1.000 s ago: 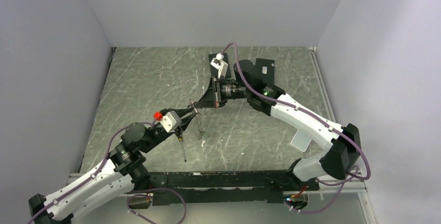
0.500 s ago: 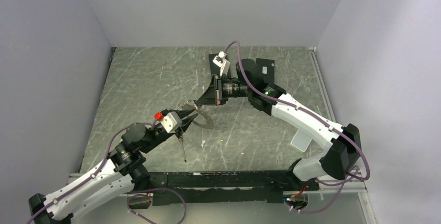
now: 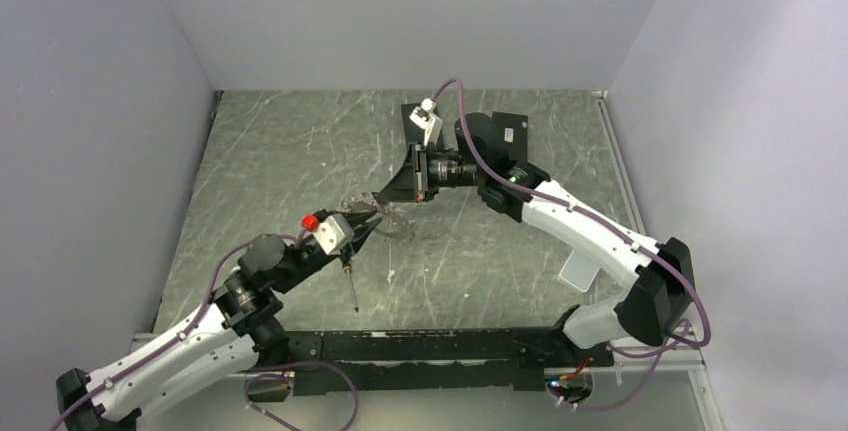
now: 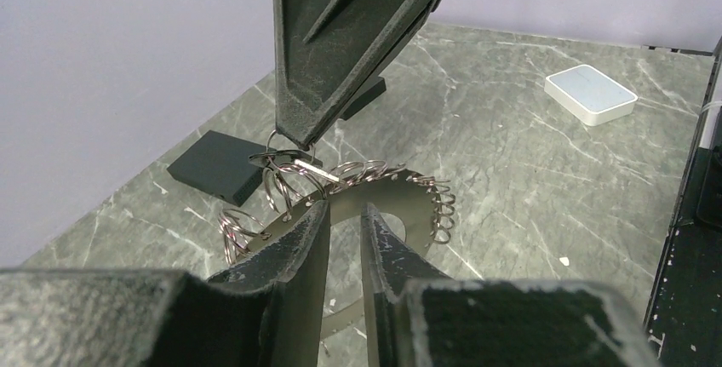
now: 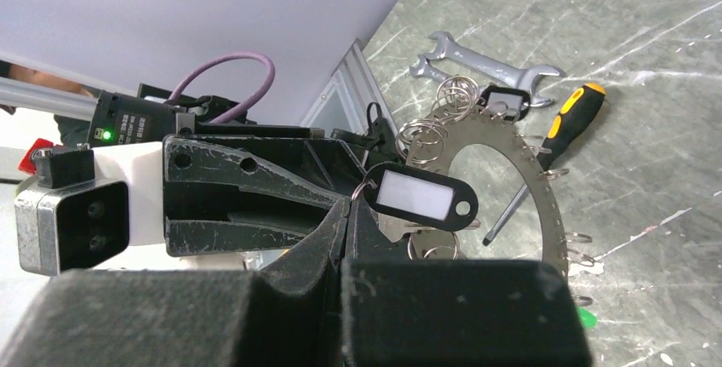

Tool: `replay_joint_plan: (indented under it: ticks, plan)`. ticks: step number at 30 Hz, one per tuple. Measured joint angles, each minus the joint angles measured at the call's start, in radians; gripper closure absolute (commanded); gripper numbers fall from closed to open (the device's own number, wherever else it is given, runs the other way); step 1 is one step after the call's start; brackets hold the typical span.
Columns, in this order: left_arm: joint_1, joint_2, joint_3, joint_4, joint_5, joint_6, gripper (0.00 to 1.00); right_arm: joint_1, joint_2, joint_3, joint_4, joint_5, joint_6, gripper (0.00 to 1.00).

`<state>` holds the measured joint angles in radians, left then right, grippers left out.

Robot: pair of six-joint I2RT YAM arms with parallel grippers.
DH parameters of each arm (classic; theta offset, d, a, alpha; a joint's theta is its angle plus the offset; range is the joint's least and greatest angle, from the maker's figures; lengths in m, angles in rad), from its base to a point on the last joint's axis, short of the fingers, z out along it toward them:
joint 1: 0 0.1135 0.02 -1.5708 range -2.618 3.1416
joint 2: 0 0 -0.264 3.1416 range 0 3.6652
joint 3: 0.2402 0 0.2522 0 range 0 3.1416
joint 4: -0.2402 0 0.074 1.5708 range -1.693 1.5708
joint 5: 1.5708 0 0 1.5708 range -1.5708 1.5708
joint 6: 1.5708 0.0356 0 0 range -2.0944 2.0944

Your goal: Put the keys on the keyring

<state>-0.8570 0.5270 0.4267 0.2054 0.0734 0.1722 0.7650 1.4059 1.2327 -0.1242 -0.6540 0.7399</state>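
The keyring (image 4: 409,201) is a flat grey metal ring with several small wire rings along its rim; it also shows in the top view (image 3: 400,232) and the right wrist view (image 5: 547,209). It hangs in the air, just under both grippers' tips. My right gripper (image 5: 345,214) is shut on a small split ring that carries a black tag (image 5: 417,195) with a white label. My left gripper (image 4: 345,209) hovers over the keyring's hole, its jaws a narrow gap apart with nothing between them. Whether the held split ring is hooked to the keyring I cannot tell.
A yellow-and-black screwdriver (image 3: 350,288) lies near the left arm, and two silver wrenches (image 5: 477,56) lie beyond it. A black box (image 4: 217,167) sits behind the keyring. A white box (image 4: 590,93) rests on the right side of the table.
The keyring swung from hanging edge-on to hanging at a slant under the grippers. The left gripper shifted slightly to the right and its jaws narrowed a little. The right gripper stayed shut.
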Motion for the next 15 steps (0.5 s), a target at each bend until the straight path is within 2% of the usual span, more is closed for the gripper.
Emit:
replay_joint_plan:
  ticks: [15]
  plan:
    - [0.000, -0.019, 0.000, -0.006, -0.018, 0.008, 0.80, 0.015, 0.000, -0.015, 0.040, -0.013, 0.027, 1.00]
